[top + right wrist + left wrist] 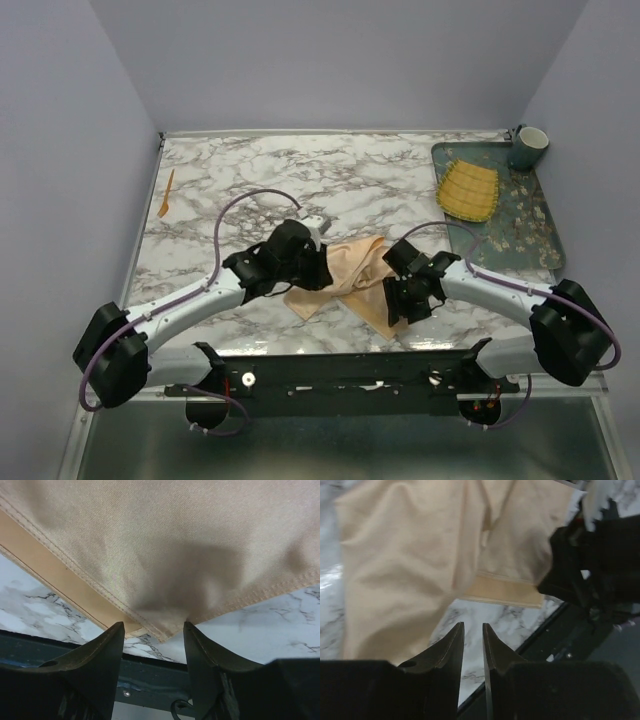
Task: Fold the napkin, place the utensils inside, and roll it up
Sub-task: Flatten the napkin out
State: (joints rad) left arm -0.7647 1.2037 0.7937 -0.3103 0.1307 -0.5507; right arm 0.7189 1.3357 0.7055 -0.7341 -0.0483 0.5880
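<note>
The peach-orange napkin lies crumpled and partly folded near the table's front edge, between my two grippers. My left gripper is at its left side. In the left wrist view the napkin lies just beyond the left gripper, whose jaws are a narrow gap apart with only marble between them. My right gripper is at the napkin's near right corner. In the right wrist view the right gripper is open, with the hemmed corner of the napkin just past its tips. An orange utensil lies far left.
A patterned tray at the right holds a yellow checked cloth, and a green mug stands at its far corner. The table's black front edge is right below the grippers. Walls enclose the marble top.
</note>
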